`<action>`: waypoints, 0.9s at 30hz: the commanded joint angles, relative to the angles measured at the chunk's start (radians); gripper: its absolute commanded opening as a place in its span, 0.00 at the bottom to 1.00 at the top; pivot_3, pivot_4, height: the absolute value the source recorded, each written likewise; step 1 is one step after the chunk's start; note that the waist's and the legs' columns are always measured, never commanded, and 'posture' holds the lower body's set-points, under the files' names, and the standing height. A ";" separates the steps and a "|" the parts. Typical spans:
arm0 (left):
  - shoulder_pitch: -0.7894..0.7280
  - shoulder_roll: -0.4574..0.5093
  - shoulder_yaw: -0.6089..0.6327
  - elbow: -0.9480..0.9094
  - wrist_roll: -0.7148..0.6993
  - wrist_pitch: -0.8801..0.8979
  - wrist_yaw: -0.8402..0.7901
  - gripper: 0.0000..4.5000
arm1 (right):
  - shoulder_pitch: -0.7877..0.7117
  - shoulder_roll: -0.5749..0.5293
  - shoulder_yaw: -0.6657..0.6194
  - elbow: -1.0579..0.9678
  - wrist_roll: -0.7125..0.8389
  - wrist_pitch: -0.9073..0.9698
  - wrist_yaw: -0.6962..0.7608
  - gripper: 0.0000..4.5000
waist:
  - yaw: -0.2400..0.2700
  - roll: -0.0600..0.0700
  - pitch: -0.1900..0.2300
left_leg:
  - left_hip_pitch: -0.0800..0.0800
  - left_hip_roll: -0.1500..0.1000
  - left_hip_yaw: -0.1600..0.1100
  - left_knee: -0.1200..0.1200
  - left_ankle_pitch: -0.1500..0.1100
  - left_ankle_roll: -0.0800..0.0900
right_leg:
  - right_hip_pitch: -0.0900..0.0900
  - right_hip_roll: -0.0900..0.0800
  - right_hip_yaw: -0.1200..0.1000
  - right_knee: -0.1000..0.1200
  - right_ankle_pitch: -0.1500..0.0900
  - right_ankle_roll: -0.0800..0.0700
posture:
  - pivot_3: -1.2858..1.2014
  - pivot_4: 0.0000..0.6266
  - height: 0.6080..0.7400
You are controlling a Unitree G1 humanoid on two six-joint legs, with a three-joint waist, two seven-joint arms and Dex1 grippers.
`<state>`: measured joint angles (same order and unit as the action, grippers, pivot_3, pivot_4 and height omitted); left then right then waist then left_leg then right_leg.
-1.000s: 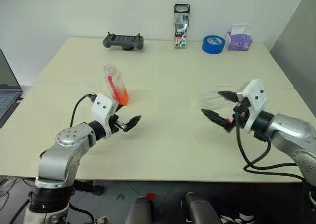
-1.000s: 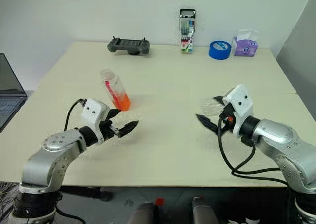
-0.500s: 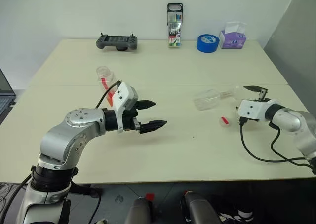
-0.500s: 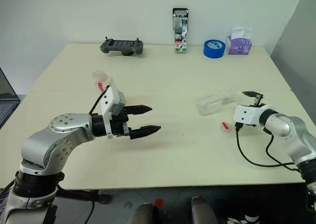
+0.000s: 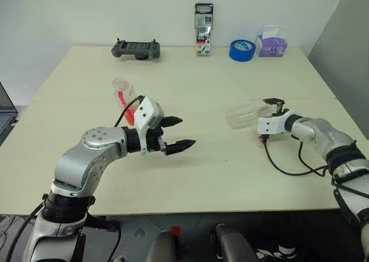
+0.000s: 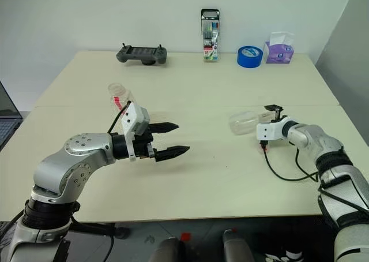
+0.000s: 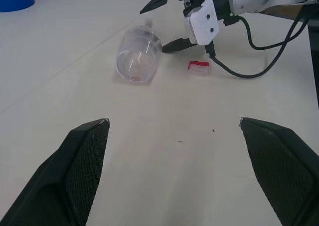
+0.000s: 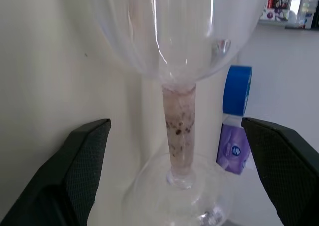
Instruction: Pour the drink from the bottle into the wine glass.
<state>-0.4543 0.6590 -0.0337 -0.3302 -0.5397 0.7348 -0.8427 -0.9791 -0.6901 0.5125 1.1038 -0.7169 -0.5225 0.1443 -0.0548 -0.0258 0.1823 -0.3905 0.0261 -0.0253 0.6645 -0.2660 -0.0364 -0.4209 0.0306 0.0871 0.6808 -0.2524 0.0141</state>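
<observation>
The wine glass (image 5: 242,115) lies on its side on the right half of the table, its bowl toward the middle. My right gripper (image 7: 153,31) is open, one finger on each side of the thin stem (image 8: 179,121) without touching it. The bottle (image 5: 121,90) stands uncapped at the left. A little of the orange drink (image 5: 129,116) shows beside my left wrist, which hides the rest. My left gripper (image 5: 185,131) hovers open and empty in front of the bottle, pointing toward the glass.
A small red-and-clear piece (image 5: 262,138) lies by my right gripper. Along the far edge sit a game controller (image 5: 135,47), a marker pack (image 5: 203,37), a blue tape roll (image 5: 241,49) and a tissue pack (image 5: 271,42). A laptop (image 6: 4,115) is at the left.
My right gripper has reached out and down, rolling over, so its fingers now straddle the glass stem. My left gripper swung inward in front of the bottle, then stayed nearly still. The camera shifted.
</observation>
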 commanded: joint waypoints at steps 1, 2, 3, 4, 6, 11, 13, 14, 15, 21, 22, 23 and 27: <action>0.001 0.000 0.015 -0.024 0.001 -0.019 0.005 1.00 | -0.051 0.021 0.019 0.094 -0.032 0.022 -0.054 1.00 | -0.001 0.000 0.000 | 0.000 0.000 0.000 0.000 0.000 0.000 | 0.000 0.000 0.000 0.000 0.000 0.000 | 0.52 0.24 1.00; 0.001 0.000 0.016 -0.025 0.001 -0.019 0.007 1.00 | -0.062 0.027 0.022 0.110 -0.036 0.025 -0.063 1.00 | -0.001 0.000 0.000 | 0.000 0.000 0.000 0.000 0.000 0.000 | 0.000 0.000 0.001 0.000 0.000 0.000 | 0.52 0.24 1.00; 0.002 0.000 0.016 -0.026 0.000 -0.019 0.009 1.00 | -0.070 0.032 0.026 0.122 -0.038 0.027 -0.069 1.00 | -0.001 0.000 0.000 | 0.000 0.000 0.000 0.000 0.000 0.000 | 0.000 0.000 0.001 0.000 0.000 0.000 | 0.52 0.24 1.00; 0.004 0.000 0.017 -0.027 0.000 -0.020 0.010 1.00 | -0.078 0.038 0.029 0.133 -0.040 0.030 -0.075 1.00 | -0.001 0.000 0.000 | 0.000 0.000 0.000 0.000 0.000 0.000 | 0.000 0.000 0.001 0.000 0.000 0.000 | 0.52 0.24 1.00; 0.008 0.000 0.019 -0.029 0.000 -0.020 0.013 1.00 | -0.088 0.045 0.034 0.147 -0.045 0.035 -0.084 0.91 | -0.001 0.000 0.000 | 0.000 0.000 0.000 0.000 0.000 0.000 | 0.000 0.000 0.001 0.000 0.000 0.000 | 0.52 0.24 1.00; 0.004 -0.002 0.017 -0.025 0.003 -0.022 0.018 1.00 | -0.099 0.049 0.048 0.164 -0.062 0.037 -0.100 0.57 | -0.002 0.000 0.000 | 0.000 0.000 0.001 0.000 0.000 0.000 | 0.000 0.000 0.002 0.000 0.000 0.000 | 0.52 0.24 1.00; 0.001 -0.002 0.015 -0.022 0.004 -0.023 0.018 1.00 | -0.102 0.047 0.056 0.168 -0.071 0.034 -0.110 0.41 | -0.002 0.000 0.000 | 0.000 0.000 0.001 0.000 0.000 0.000 | 0.000 0.000 0.002 0.000 0.000 0.000 | 0.52 0.24 1.00; 0.000 -0.002 0.015 -0.021 0.004 -0.024 0.017 1.00 | -0.104 0.047 0.060 0.169 -0.072 0.033 -0.114 0.31 | -0.002 0.000 0.000 | 0.000 0.000 0.001 0.000 0.000 0.000 | 0.000 0.000 0.002 0.000 0.000 0.000 | 0.52 0.24 1.00; -0.001 -0.003 0.014 -0.020 0.004 -0.024 0.017 1.00 | -0.106 0.046 0.063 0.170 -0.074 0.031 -0.120 0.26 | -0.002 0.000 0.000 | 0.000 0.000 0.001 0.000 0.000 0.000 | 0.000 0.000 0.002 0.000 0.000 0.000 | 0.52 0.24 1.00; -0.008 -0.004 0.010 -0.015 0.004 -0.025 0.015 1.00 | -0.124 0.047 0.093 0.175 -0.112 0.029 -0.161 0.02 | -0.003 0.000 0.000 | 0.000 0.000 0.001 0.000 0.000 0.000 | 0.000 0.000 0.002 0.000 0.000 0.000 | 0.52 0.24 1.00; -0.007 -0.003 0.012 -0.019 0.002 -0.023 0.016 1.00 | -0.128 0.048 0.096 0.174 -0.115 0.029 -0.170 0.02 | -0.003 0.000 0.000 | 0.000 0.000 0.001 0.000 0.000 0.000 | 0.000 0.000 0.002 0.000 0.000 0.000 | 0.52 0.24 1.00; -0.003 -0.002 0.014 -0.024 -0.001 -0.019 0.016 1.00 | -0.130 0.050 0.097 0.173 -0.115 0.028 -0.177 0.02 | -0.003 0.000 0.000 | 0.000 0.000 0.001 0.000 0.000 0.000 | 0.000 0.000 0.002 0.000 0.000 0.000 | 0.52 0.24 1.00; 0.037 0.019 0.037 -0.046 -0.012 -0.010 0.012 1.00 | -0.145 0.075 0.048 0.153 -0.060 -0.003 -0.192 0.02 | -0.005 0.000 0.000 | 0.000 0.000 0.001 0.000 0.000 0.000 | 0.000 0.000 0.002 0.000 0.000 0.000 | 0.52 0.24 1.00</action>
<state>-0.4277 0.6635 -0.0302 -0.3396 -0.5372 0.7322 -0.8239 -1.0811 -0.6205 0.6034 1.2697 -0.8226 -0.5066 -0.0249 -0.0600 -0.0258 0.1823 -0.3900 0.0261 -0.0240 0.6641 -0.2661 -0.0364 -0.4213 0.0307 0.0893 0.6810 -0.2523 0.0141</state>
